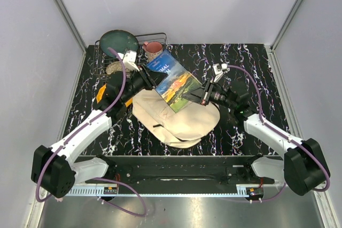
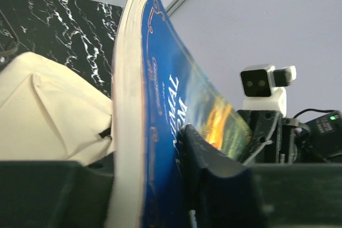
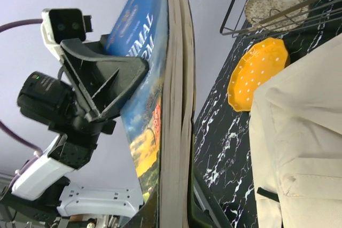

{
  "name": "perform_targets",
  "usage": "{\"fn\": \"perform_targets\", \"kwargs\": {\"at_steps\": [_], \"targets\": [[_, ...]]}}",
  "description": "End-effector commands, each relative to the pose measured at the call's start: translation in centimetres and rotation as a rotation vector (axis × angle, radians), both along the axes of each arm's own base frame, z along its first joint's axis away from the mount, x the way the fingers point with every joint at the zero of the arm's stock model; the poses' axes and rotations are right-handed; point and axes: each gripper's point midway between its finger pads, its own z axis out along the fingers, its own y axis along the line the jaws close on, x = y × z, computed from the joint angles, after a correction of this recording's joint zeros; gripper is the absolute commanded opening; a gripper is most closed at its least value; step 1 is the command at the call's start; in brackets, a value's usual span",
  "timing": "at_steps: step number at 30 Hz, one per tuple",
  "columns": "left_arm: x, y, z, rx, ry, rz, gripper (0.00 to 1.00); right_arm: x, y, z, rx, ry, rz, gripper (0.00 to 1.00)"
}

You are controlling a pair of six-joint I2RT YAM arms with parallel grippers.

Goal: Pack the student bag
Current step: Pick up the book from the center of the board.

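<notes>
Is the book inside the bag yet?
No: the book is wholly outside the student bag, held above it by the left gripper and the right gripper at opposite ends.

Book [image 1: 172, 80] hangs over bag [image 1: 176, 121], clamped between left gripper [image 1: 149, 80] and right gripper [image 1: 200, 97]. I see no way down onto bag's back half. Back left blocked: rack [image 1: 160, 34], green plate [image 1: 118, 41], mug [image 1: 153, 47]. Orange plate [image 3: 257, 73] on table [image 1: 251, 62] under left arm. I read open table back right, right of bag, and strip in front of bag.
</notes>
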Motion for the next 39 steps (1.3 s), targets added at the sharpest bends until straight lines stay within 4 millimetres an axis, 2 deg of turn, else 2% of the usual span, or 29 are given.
{"fn": "perform_targets", "kwargs": {"at_steps": [1, 2, 4, 6, 7, 8, 10, 11, 12, 13, 14, 15, 16, 21, 22, 24, 25, 26, 27, 28, 30, 31, 32, 34, 39], "targets": [[-0.3, 0.2, 2.6, -0.025, -0.085, 0.001, 0.25, -0.3, 0.1, 2.8, 0.020, -0.110, 0.003, 0.01], [-0.4, 0.3, 2.5, -0.022, -0.080, 0.001, 0.12, -0.2, 0.0, 2.6, 0.016, -0.104, -0.006, 0.02], [-0.2, 0.4, 2.4, -0.018, -0.072, 0.016, 0.01, 0.3, -0.2, 2.4, 0.013, -0.097, -0.041, 0.06], [-0.1, 0.6, 2.1, -0.012, -0.061, 0.025, 0.00, 0.4, -0.4, 2.2, 0.010, -0.091, -0.060, 0.08], [-0.1, 0.6, 2.0, -0.014, -0.055, 0.028, 0.00, 0.7, -0.6, 2.3, 0.012, -0.090, -0.081, 0.13], [0.0, 0.7, 2.0, -0.016, -0.055, 0.033, 0.00, 0.7, -0.6, 2.3, 0.013, -0.086, -0.090, 0.31], [0.1, 0.7, 1.8, -0.025, -0.042, 0.041, 0.00, 1.3, -1.1, 2.1, 0.020, -0.071, -0.140, 0.49], [0.1, 0.8, 1.9, -0.032, -0.044, 0.045, 0.00, 1.5, -1.3, 2.0, 0.037, -0.043, -0.163, 0.55], [0.2, 0.9, 2.0, -0.042, -0.042, 0.051, 0.00, 1.5, -1.7, 0.8, 0.041, 0.007, -0.190, 0.59], [0.3, 0.9, 1.7, -0.060, -0.025, 0.054, 0.00, 2.3, -2.3, 1.0, 0.096, 0.020, -0.256, 0.66], [0.4, 1.1, 2.3, -0.085, -0.040, 0.058, 0.00, 2.0, -2.4, 0.9, 0.164, 0.069, -0.263, 0.70], [0.4, 1.0, 1.8, -0.095, -0.028, 0.054, 0.00, 1.8, -2.8, -1.4, 0.173, 0.114, -0.285, 0.74], [0.4, 1.0, 2.1, -0.124, -0.022, 0.050, 0.00, 1.7, -2.9, -1.0, 0.209, 0.103, -0.285, 0.77], [0.8, 0.6, 2.9, -0.185, -0.019, 0.030, 0.00, 1.0, -1.1, -3.3, 0.174, 0.137, -0.250, 0.80], [0.8, 0.5, 3.2, -0.197, -0.029, 0.022, 0.00, 1.0, -0.9, -2.8, 0.195, 0.116, -0.243, 0.81], [0.7, 0.3, 3.1, -0.220, -0.017, 0.007, 0.00, 1.3, -0.6, -3.5, 0.209, 0.138, -0.242, 0.81], [0.6, 0.1, 3.4, -0.235, -0.026, -0.004, 0.00, 1.4, -0.5, -2.9, 0.238, 0.118, -0.235, 0.81], [0.5, 0.0, 3.6, -0.243, -0.027, -0.015, 0.00, 1.8, -0.2, -3.8, 0.238, 0.145, -0.235, 0.81], [0.6, -0.2, 3.3, -0.250, -0.013, -0.020, 0.00, 2.0, 0.0, -3.7, 0.251, 0.149, -0.228, 0.81], [0.5, -0.2, 3.5, -0.261, -0.020, -0.026, 0.00, 2.0, 0.1, -2.9, 0.288, 0.118, -0.214, 0.82], [0.4, -0.4, 3.3, -0.278, -0.005, -0.041, 0.00, 2.4, 0.7, -3.6, 0.306, 0.151, -0.195, 0.81], [0.2, -0.5, 3.5, -0.288, -0.014, -0.051, 0.00, 2.4, 0.7, -2.7, 0.348, 0.115, -0.183, 0.82], [0.1, -0.6, 3.5, -0.293, -0.012, -0.059, 0.00, 2.8, 0.9, -3.2, 0.364, 0.141, -0.179, 0.82], [0.0, -0.7, 3.3, -0.294, -0.005, -0.062, 0.00, 2.7, 1.2, -2.3, 0.396, 0.104, -0.153, 0.81], [0.0, -0.5, 2.7, -0.281, 0.009, -0.056, 0.00, 3.1, 1.4, -1.0, 0.395, 0.050, -0.153, 0.82]]}}
